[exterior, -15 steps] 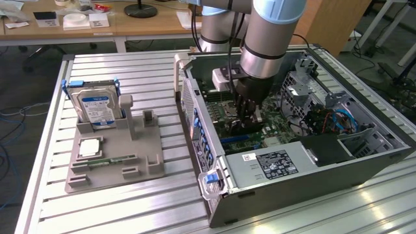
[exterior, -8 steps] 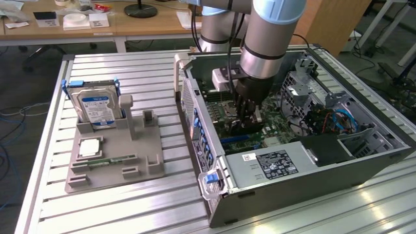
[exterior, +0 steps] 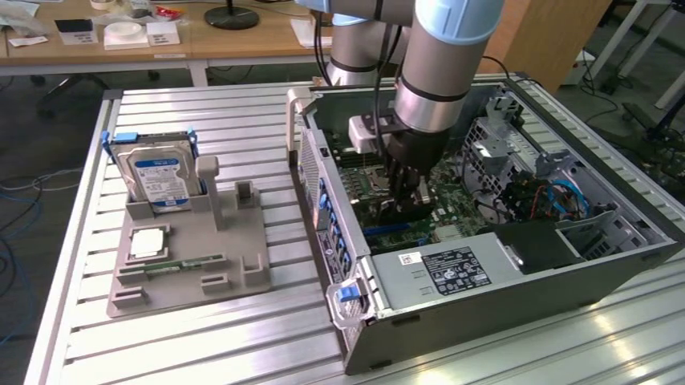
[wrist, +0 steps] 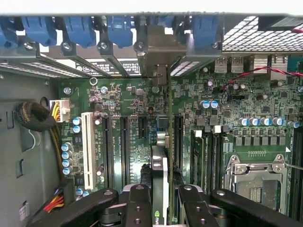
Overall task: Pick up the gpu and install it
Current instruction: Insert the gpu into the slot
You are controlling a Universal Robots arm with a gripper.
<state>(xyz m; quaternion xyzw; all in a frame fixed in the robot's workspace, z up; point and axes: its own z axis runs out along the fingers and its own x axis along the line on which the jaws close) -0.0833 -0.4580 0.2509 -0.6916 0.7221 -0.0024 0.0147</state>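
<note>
In the wrist view the gpu [wrist: 160, 163] stands edge-on, a thin green card with a dark cooler. My gripper [wrist: 160, 201] is shut on it, one black finger [wrist: 138, 203] on each side. The card's silver bracket [wrist: 160, 52] reaches the rear slot openings of the case, and the card sits upright over the long expansion slots of the motherboard [wrist: 123, 142]. In the exterior view my gripper [exterior: 405, 196] reaches down inside the open computer case [exterior: 354, 172], just above the motherboard. Whether the card's edge is seated in a slot is hidden.
A grey fixture [exterior: 188, 269] on the exterior view's left holds a hard drive [exterior: 159, 172], a processor [exterior: 147, 241] and a memory stick [exterior: 176, 263]. Inside the case are the power supply [exterior: 450, 269], drive cage [exterior: 498, 148], CPU socket [wrist: 258, 182] and cables [wrist: 35, 116].
</note>
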